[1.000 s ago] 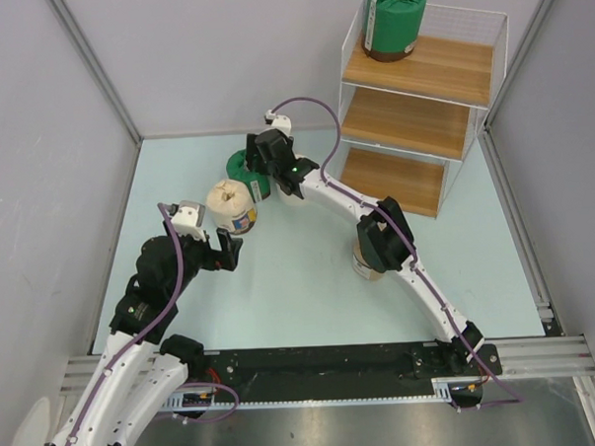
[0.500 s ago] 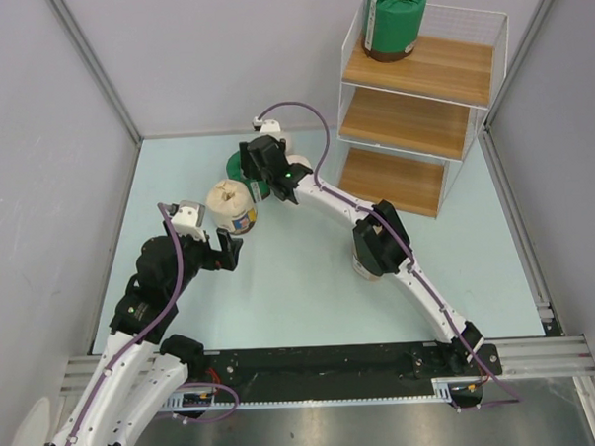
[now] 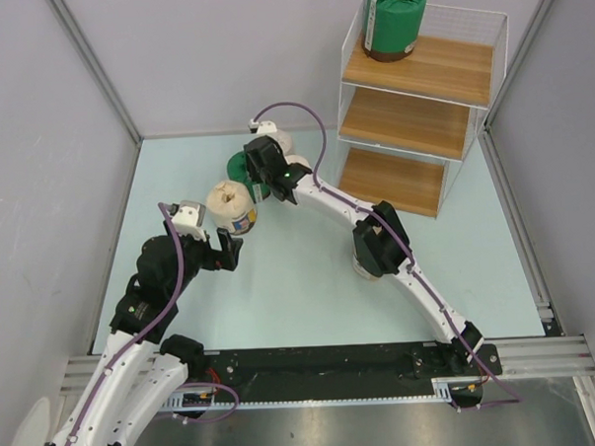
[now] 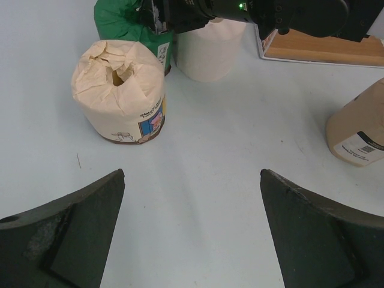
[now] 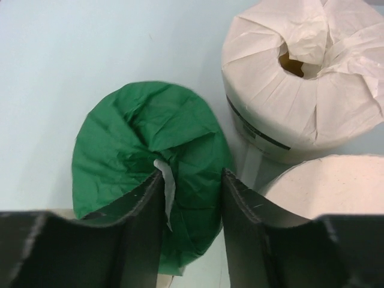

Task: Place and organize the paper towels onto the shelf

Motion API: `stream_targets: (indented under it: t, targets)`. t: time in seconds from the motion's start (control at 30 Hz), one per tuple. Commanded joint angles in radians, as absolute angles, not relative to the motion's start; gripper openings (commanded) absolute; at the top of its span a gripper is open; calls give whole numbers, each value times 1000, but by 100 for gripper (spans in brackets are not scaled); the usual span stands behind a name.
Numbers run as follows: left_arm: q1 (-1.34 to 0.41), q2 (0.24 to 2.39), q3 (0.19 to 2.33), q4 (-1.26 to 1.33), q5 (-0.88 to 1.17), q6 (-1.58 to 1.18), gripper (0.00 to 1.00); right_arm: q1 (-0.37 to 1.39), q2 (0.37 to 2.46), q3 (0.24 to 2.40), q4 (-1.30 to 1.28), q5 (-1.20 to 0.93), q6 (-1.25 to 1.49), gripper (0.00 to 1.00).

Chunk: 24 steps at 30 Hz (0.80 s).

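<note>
A green-wrapped roll (image 5: 129,141) stands on the table, also seen in the top view (image 3: 238,170). My right gripper (image 5: 192,174) is directly over it, its jaws narrowed onto the gathered wrap at its top. A white-wrapped roll (image 5: 300,78) and a bare white roll (image 5: 327,192) stand close beside it. A cream roll (image 4: 120,90) stands ahead and left of my open, empty left gripper (image 4: 192,177). A tan roll (image 4: 359,132) stands to the right, partly under the right arm. A second green roll (image 3: 394,19) stands on the top board of the shelf (image 3: 439,74).
The shelf's middle board (image 3: 402,120) and bottom board (image 3: 394,179) are bare. Grey walls enclose the table on the left, back and right. The right arm (image 3: 377,234) stretches across the table's middle. The rolls cluster tightly at the back centre.
My right gripper has partly closed over the green roll's top. The left arm and the rolls have not moved.
</note>
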<state>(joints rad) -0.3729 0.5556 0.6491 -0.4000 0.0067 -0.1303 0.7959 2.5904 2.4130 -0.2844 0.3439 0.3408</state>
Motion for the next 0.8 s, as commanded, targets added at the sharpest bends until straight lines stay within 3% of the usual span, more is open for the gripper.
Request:
stream_targets:
  t: [0.0, 0.07, 0.17, 0.6, 0.77]
  targets:
    - [-380, 554, 652, -388, 8, -129, 100, 784, 2567, 2390, -388, 302, 313, 37]
    - [-380, 554, 653, -390, 8, -127, 100, 781, 2539, 2361, -358, 298, 299, 29]
    - [-380, 554, 653, -390, 8, -127, 100, 779, 2484, 2318, -301, 288, 285, 27]
    - [-380, 546, 653, -390, 5, -127, 100, 772, 2330, 2316, -370, 256, 278, 25]
    - [-380, 545, 653, -388, 6, -127, 100, 776, 2237, 2206, -457, 245, 293, 24]
